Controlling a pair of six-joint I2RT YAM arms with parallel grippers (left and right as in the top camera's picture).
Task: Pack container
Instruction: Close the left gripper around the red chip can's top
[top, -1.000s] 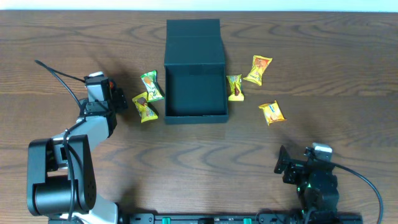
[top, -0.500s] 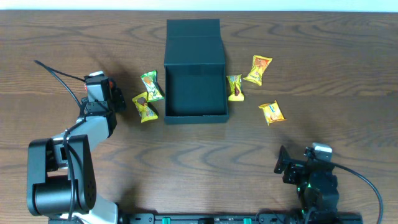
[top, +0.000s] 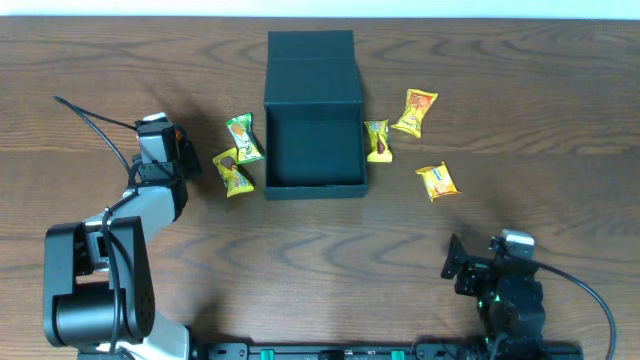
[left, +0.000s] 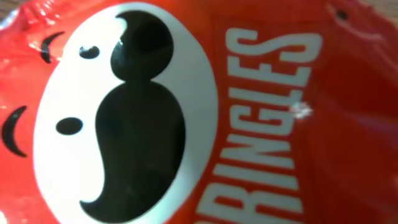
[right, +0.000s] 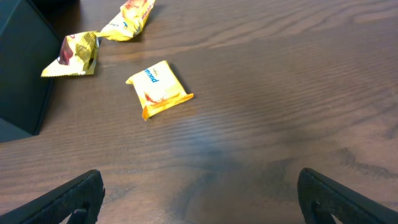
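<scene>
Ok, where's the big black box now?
In the overhead view the black box sits open in the far middle, with a green packet just left of it and a yellow packet beside its right wall.

Packets are crowding the container's left wall, another packet is hugging its right; near table is lying open.

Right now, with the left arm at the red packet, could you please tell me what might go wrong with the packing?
1. The red packet fills the left wrist view, so the left gripper's hold cannot be checked; a poor grip could tip it.
2. One snack packet lies right beside the container's right wall; reaching for it might shove the container.
</scene>
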